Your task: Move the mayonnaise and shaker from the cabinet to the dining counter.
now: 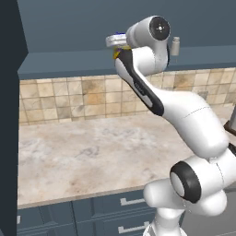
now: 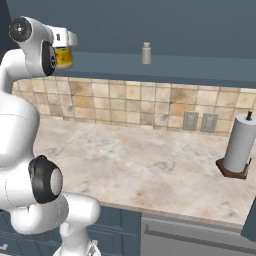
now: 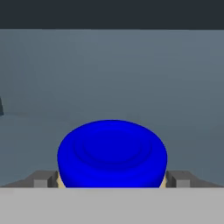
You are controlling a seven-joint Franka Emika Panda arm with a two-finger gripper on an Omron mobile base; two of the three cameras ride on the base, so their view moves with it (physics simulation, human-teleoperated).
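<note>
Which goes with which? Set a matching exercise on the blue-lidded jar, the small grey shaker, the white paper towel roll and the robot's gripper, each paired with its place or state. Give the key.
Column 1
1. squat mayonnaise jar with the blue rounded lid
2. tiny pale grey shaker
3. white paper towel roll on its dark wooden holder
4. two-finger gripper

Column 2
A. upright on the marble-look counter
B. closed on the jar
C. in the dark blue-grey cabinet, a finger on each side
D. in the cabinet, standing alone

Pairs: 1-C, 2-D, 3-A, 4-B
</note>
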